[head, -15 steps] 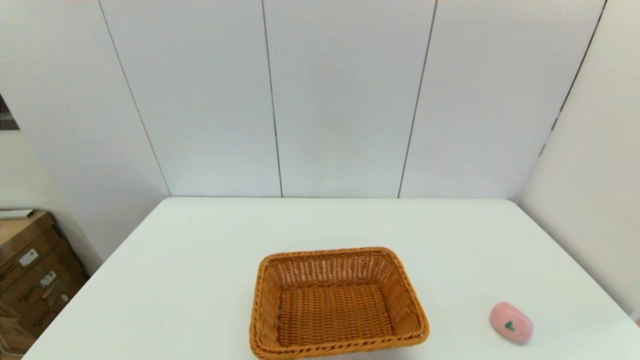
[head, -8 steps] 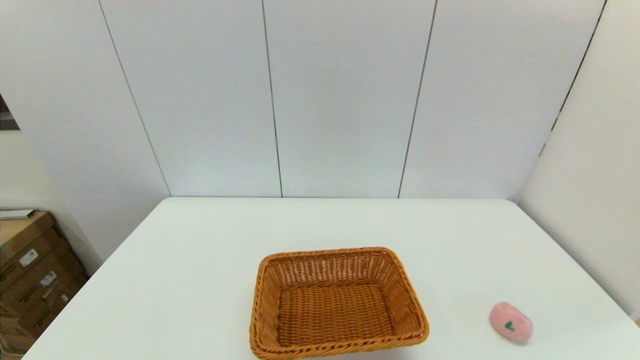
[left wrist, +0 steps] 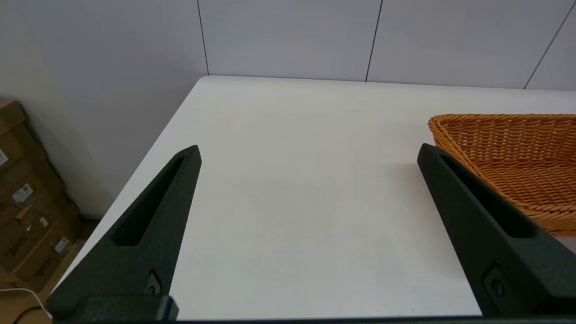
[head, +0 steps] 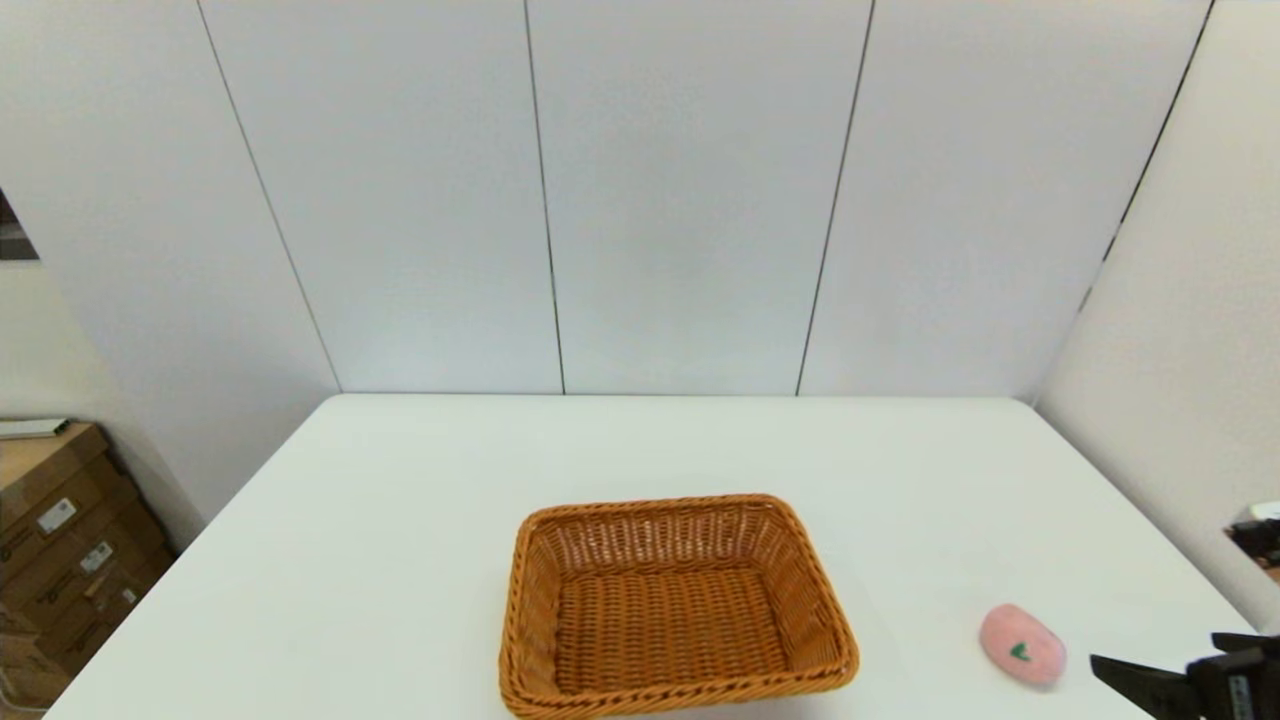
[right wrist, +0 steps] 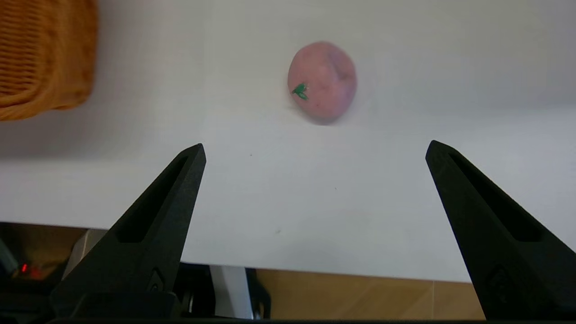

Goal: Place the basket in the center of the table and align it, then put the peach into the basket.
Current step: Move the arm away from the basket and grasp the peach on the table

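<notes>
**Right gripper nears the peach, basket sits empty at mid-table**

The rectangular orange-brown woven wicker basket (head: 678,606) with its braided rim and sloping sides stands on the large plain white table (head: 400,520), about midway across it and close to the near edge. Its long sides run roughly across the table, turned slightly off square. Nothing lies inside it; the woven floor is bare.

The small pink rounded toy peach (head: 1022,645) with a tiny green leaf mark rests on the tabletop, well apart from the basket on the robot's right and near the front right corner of the table. The leaf mark faces up and toward the robot.

The right gripper (right wrist: 315,148) shows at the lower right corner of the head view as a black finger tip just beside the peach, not touching it. Seen from its wrist camera, its two long black fingers (right wrist: 148,229) are spread wide with nothing between them, poised over the table's near edge, with the peach on the table beyond the tips and roughly centred on the gap. A corner of the basket shows off to one side.

The left gripper (left wrist: 308,150) is out of the head view. Its wrist camera shows its fingers (left wrist: 486,229) also spread wide and holding nothing, above the bare left part of the table, with the basket's left end just beyond one finger.

Stacked brown cardboard boxes (head: 60,545) stand on the floor left of the table.
</notes>
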Motion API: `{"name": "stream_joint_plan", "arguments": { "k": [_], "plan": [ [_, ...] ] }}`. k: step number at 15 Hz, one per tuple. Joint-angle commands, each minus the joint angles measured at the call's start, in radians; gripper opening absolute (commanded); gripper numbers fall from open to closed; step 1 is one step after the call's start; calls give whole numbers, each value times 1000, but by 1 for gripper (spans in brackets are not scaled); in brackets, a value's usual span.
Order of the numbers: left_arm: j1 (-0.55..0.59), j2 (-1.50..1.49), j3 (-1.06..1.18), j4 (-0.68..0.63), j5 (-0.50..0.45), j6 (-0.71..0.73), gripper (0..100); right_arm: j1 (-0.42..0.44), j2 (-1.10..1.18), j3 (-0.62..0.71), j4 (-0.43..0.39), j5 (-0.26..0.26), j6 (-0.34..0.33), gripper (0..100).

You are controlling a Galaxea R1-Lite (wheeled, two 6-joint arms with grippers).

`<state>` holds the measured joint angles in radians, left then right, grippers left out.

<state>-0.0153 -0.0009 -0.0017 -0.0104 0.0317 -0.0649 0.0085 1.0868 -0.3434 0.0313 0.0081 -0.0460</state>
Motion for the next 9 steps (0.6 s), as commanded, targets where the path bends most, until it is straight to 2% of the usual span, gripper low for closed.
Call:
{"name": "stream_joint_plan", "arguments": {
  "k": [1,4,6,9],
  "plan": [
    [0,-1,0,0,1,-3,100,7,576,-25,-287,-2,9,100],
    [0,-1,0,1,1,-7,100,2,749,-17,-449,0,9,100],
    [0,-1,0,0,1,-12,100,2,811,-16,-528,-3,9,100],
    [0,-1,0,1,1,-13,100,-5,852,-20,-565,-3,9,100]
  ]
}}
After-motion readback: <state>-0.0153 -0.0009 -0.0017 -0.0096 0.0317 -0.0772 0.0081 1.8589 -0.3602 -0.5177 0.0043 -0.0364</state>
